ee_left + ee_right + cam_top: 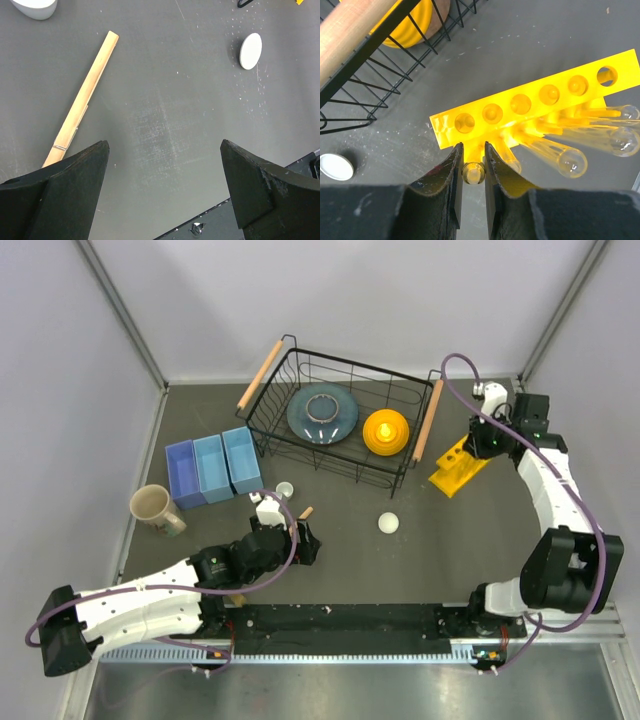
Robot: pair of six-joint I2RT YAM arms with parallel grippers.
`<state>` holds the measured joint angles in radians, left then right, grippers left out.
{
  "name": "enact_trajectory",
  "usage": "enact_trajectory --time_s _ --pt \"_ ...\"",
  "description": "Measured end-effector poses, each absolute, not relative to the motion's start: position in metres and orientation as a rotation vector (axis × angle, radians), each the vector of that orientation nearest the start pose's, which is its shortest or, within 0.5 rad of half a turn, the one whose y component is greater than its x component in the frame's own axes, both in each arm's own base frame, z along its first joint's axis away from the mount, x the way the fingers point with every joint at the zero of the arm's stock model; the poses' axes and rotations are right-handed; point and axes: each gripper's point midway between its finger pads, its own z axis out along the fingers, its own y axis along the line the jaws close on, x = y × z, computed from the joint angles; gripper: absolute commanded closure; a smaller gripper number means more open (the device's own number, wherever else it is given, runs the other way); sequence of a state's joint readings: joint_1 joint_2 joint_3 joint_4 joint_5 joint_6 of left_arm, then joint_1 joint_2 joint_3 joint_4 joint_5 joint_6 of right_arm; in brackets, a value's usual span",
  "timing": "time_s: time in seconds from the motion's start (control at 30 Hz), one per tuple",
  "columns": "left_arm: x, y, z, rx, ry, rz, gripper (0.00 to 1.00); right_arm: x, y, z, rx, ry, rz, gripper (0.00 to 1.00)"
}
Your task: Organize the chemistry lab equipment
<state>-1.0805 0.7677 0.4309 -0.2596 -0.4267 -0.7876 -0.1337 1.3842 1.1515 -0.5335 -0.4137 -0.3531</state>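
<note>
The yellow rack (458,468) stands at the right of the table, with a row of round holes (530,102) on top. My right gripper (472,150) is shut on a thin clear tube (473,172), held just below the rack's end hole. Other clear tubes (565,155) lean out from the rack's side. My left gripper (163,150) hovers open over bare table, holding nothing. The short wooden stick (85,95) lies just left of the gripper. One small white round piece (250,50) lies ahead to the right, and another (284,489) sits near the blue bins.
A black wire basket (340,420) with wooden handles sits at the back centre, holding a grey-blue plate (322,413) and an orange bowl (386,431). Three blue bins (212,470) and a beige mug (155,508) stand at the left. Walls enclose the table.
</note>
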Motion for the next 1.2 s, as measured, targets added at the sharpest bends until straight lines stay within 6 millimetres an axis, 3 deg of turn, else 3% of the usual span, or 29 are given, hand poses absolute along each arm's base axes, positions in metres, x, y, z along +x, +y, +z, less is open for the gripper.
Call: enact_trajectory --time_s 0.37,0.5,0.67,0.8,1.03,1.2 --pt "0.167 -0.215 0.110 0.067 2.175 -0.641 0.01 0.377 0.009 0.165 -0.463 2.234 0.218 0.72" --pt "0.168 -0.214 0.110 0.065 2.175 -0.640 0.01 0.376 0.010 0.160 -0.463 2.240 0.221 0.65" --pt "0.167 -0.214 0.114 0.061 2.165 -0.655 0.01 0.373 0.011 0.157 -0.461 2.247 0.235 0.50" --pt "0.166 -0.214 0.121 0.046 2.147 -0.684 0.01 0.369 0.013 0.174 -0.468 2.202 0.225 0.44" --pt "0.157 -0.198 0.123 0.042 2.202 -0.641 0.01 0.344 0.025 0.236 -0.508 2.028 0.216 0.36" --pt "0.157 -0.187 0.156 0.034 2.206 -0.594 0.01 0.319 0.038 0.261 -0.549 1.925 0.238 0.28"
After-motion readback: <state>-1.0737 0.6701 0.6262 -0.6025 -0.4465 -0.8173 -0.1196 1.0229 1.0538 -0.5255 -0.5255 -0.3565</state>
